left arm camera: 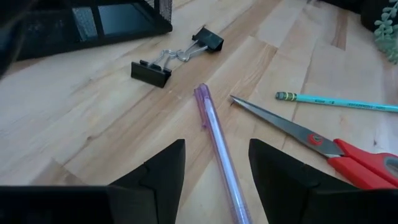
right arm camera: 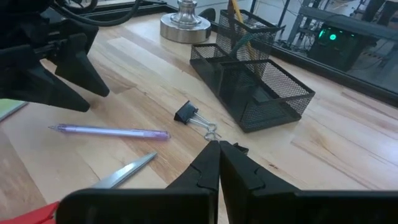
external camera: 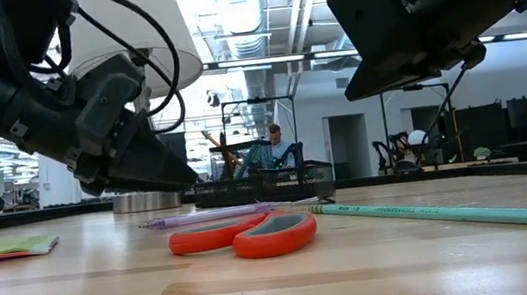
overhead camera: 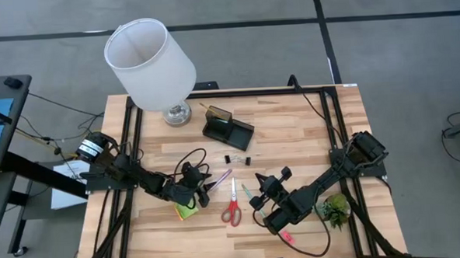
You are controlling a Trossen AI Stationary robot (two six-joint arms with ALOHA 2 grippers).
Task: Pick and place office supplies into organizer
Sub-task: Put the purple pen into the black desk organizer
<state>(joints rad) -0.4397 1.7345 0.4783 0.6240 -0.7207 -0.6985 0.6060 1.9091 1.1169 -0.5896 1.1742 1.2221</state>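
Observation:
My left gripper [left arm camera: 216, 171] is open and low over the table, one finger on each side of a purple pen [left arm camera: 217, 149] that lies flat on the wood; in the low view its fingers [external camera: 161, 170] hang just above the pen [external camera: 211, 214]. My right gripper [right arm camera: 219, 163] is shut and holds nothing, hovering near two black clips [right arm camera: 186, 113]. Red-handled scissors [overhead camera: 232, 207], a teal pencil [external camera: 443, 214] and a lime-green sticky-note pad [overhead camera: 187, 211] also lie on the table. The black mesh organizer [overhead camera: 228, 129] stands farther back, with a yellow pencil [right arm camera: 235, 12] in its cup.
A white-shaded lamp [overhead camera: 151, 62] stands at the far left beside the organizer. A small green plant [overhead camera: 335, 210] and a pink piece [overhead camera: 287, 237] sit near the right arm. Cables [overhead camera: 192, 158] trail by the left arm.

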